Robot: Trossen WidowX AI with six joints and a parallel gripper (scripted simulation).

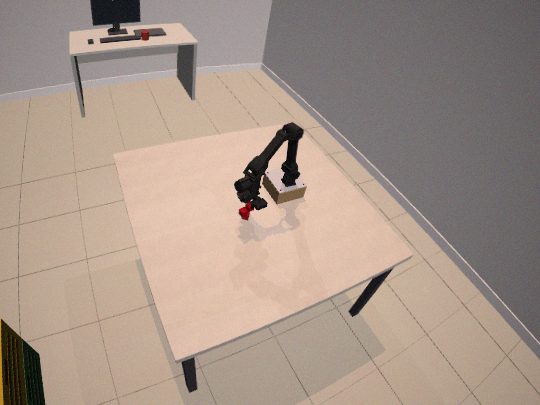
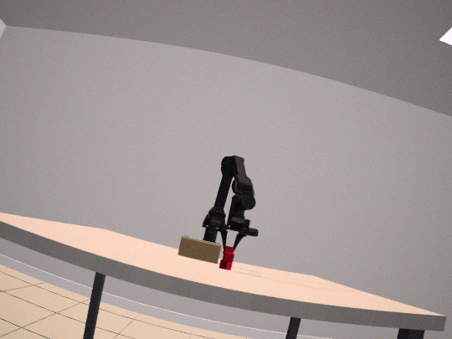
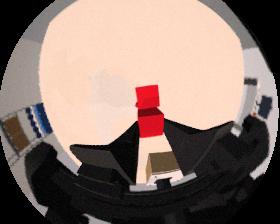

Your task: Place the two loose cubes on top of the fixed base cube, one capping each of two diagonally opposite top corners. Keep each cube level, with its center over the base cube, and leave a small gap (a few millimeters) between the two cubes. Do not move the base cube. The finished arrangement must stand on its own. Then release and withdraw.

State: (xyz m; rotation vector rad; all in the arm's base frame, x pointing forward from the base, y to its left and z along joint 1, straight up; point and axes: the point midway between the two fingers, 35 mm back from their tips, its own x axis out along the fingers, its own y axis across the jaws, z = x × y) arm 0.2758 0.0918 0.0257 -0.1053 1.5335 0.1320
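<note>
My gripper (image 2: 229, 249) (image 3: 149, 121) is shut on a red cube (image 1: 250, 206) (image 2: 229, 249) (image 3: 151, 126), one finger on each side. In the wrist view this held cube looks nearly level and overlaps the near part of the other red shapes. A second loose red cube (image 2: 228, 256) (image 3: 147, 95) sits on the fixed red base cube (image 2: 225, 265), just beyond the held cube in the wrist view. The exterior view shows the held cube at the top of the red column, above the base cube. The held cube largely hides the base cube in the wrist view; contact cannot be told.
The arm stands on a wooden box (image 1: 291, 196) (image 2: 199, 250) (image 3: 164, 163) with a pale top, close beside the cubes on the table (image 1: 200, 283). A separate desk (image 1: 175, 34) with a monitor (image 1: 115, 9) and a red mug (image 1: 145, 35) stands far behind.
</note>
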